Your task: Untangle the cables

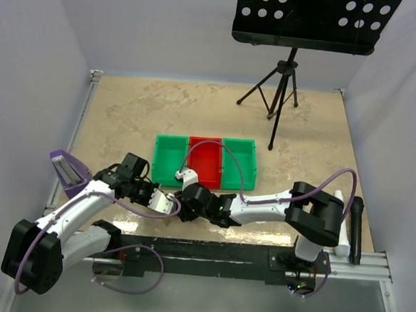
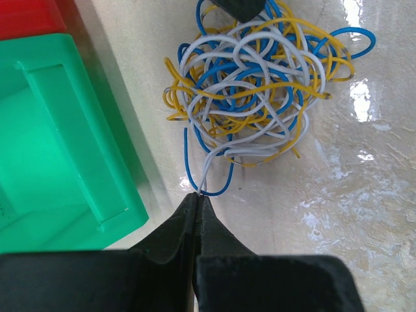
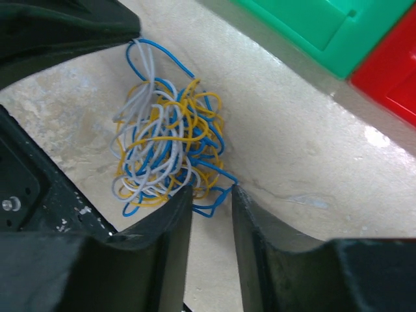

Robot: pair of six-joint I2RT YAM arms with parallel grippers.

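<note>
A beige mottled tabletop (image 1: 125, 114) is enclosed by white walls (image 1: 28, 79). A row of three plastic bins (image 1: 206, 139), green, red and green, is set near its middle. Just in front of the left green one, a tangled bundle of thin yellow, blue and white cables (image 2: 253, 84) is spread between the two pincers. The left gripper (image 2: 198, 197) is closed on a white strand and a blue loop at the bundle's edge. The right gripper (image 3: 212, 198) is held narrowly apart, with a blue loop lying between its jaws.

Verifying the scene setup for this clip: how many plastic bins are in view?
3, side by side in a row at the centre of the top view: left green bin, red bin in the middle, right green bin. No others appear hidden.
</note>
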